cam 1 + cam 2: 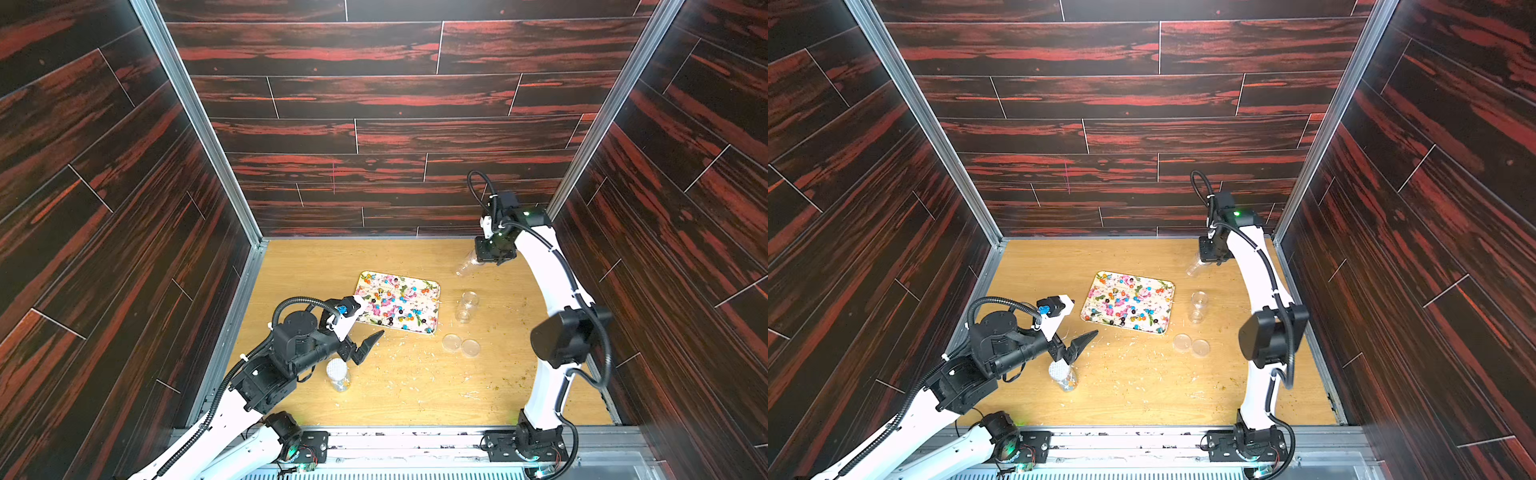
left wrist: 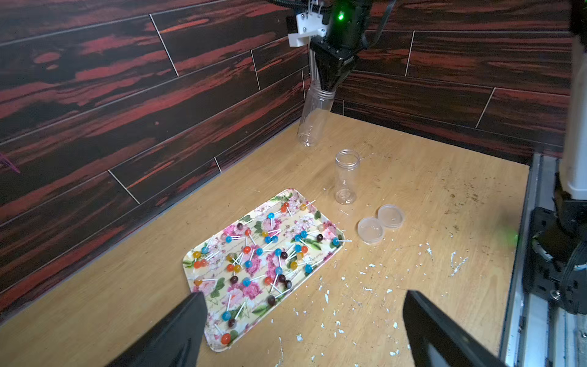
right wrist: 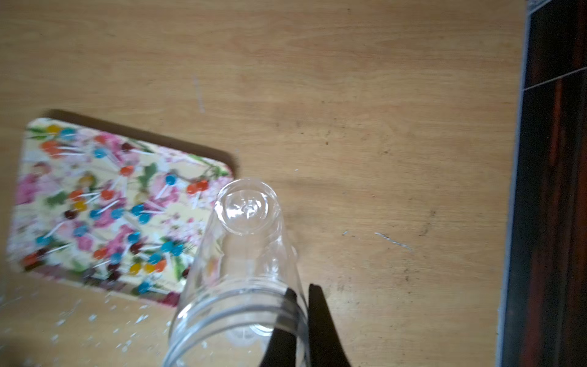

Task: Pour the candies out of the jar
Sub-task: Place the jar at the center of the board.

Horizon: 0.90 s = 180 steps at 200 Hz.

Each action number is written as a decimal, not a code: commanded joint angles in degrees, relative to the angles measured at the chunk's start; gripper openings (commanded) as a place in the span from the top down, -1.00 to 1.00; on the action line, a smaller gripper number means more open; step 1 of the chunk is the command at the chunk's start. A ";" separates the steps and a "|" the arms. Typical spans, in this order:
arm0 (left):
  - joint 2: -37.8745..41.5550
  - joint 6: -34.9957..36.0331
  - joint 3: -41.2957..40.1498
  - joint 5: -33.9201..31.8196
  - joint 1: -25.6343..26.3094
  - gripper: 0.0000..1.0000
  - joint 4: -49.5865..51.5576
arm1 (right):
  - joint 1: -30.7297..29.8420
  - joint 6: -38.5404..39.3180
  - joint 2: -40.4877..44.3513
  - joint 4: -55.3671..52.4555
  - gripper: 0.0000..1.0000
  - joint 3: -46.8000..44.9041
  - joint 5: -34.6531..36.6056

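Nearest my bases, a lidded jar (image 1: 337,374) with a white top stands on the table (image 1: 415,395), just beside my left arm; I cannot tell what is inside it. Above and just beyond it my left gripper (image 2: 303,295) hangs with its jaws spread wide, holding nothing, its black fingers (image 2: 178,330) pointing toward the near edge of the tray (image 2: 219,348).

Pale crumbs (image 2: 365,289) are scattered over the wood between me and the tray. The tray is rectangular with a pink flower print, and it lies flat at a slant. Any lettering in the print is too small for me to read. The candies (image 2: 254,254) are spread all over it: small round sweets in orange, blue, yellow and dark red, each on a thin white stick. One or two sticks poke over the rim.

To the right of the tray two clear lids (image 2: 371,229) lie flat, touching each other. Just beyond them a second jar (image 2: 347,178) stands upright, open and empty.

Farthest off, near the back wall, my right gripper (image 3: 301,305) is pinched tight on the threaded rim of the clear jar (image 3: 244,254), one finger inside the mouth and one outside. This jar is empty and hangs tilted, mouth up, with its base low over the table; I cannot tell whether it touches.
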<state>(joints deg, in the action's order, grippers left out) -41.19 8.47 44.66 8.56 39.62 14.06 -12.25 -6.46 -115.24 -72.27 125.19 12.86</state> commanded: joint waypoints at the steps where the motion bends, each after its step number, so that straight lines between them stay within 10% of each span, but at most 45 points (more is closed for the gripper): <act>1: 0.08 -1.13 -0.57 1.44 0.11 -1.00 -1.50 | -0.45 0.83 -5.50 -3.98 1.00 2.59 5.64; 180: 0.67 -1.53 -0.80 3.64 0.05 -0.99 1.04 | -3.92 1.02 -20.48 -4.84 0.88 3.92 9.94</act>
<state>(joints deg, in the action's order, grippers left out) -41.52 7.46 44.66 11.57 39.62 14.66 -15.81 -5.30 -132.09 -75.00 128.01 22.39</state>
